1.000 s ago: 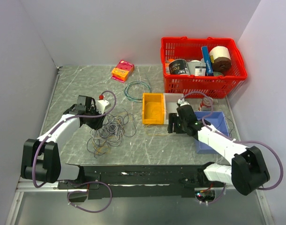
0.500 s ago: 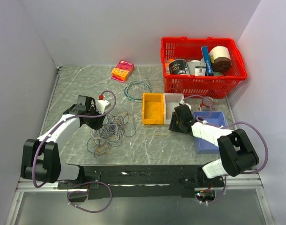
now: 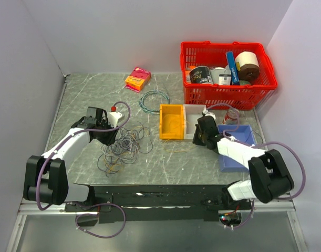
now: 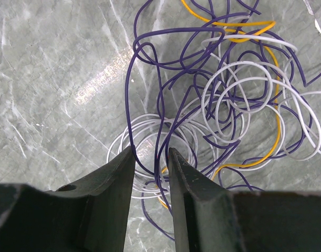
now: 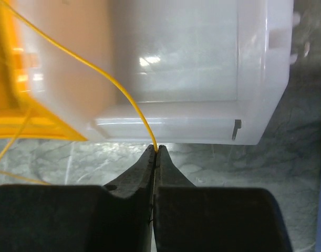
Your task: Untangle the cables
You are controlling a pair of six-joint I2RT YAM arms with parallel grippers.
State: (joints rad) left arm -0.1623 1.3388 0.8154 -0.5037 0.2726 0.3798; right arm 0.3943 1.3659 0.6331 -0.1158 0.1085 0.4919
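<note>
The cables (image 3: 121,149) lie in a loose tangle of purple, white and orange-yellow strands on the grey table, left of centre. My left gripper (image 3: 109,137) hangs over the tangle's upper left. In the left wrist view its jaws (image 4: 151,152) stand partly apart, with purple strands (image 4: 159,121) running through the gap and the rest of the cables (image 4: 239,100) spread beyond. My right gripper (image 3: 198,137) is low in front of the bins. Its jaws (image 5: 156,148) are shut on one thin yellow cable strand (image 5: 123,92), which arcs up and left across the bins.
A yellow bin (image 3: 172,122) and a white bin (image 3: 194,115) stand side by side mid-table, with a blue bin (image 3: 239,144) to their right. A red basket (image 3: 228,73) of goods sits at the back right. A blue-green wire coil (image 3: 154,100) and a pink-orange box (image 3: 137,79) lie behind.
My right gripper has closed from wide open onto the yellow strand, and its arm has shifted slightly in front of the white bin. The left arm has stayed put.
</note>
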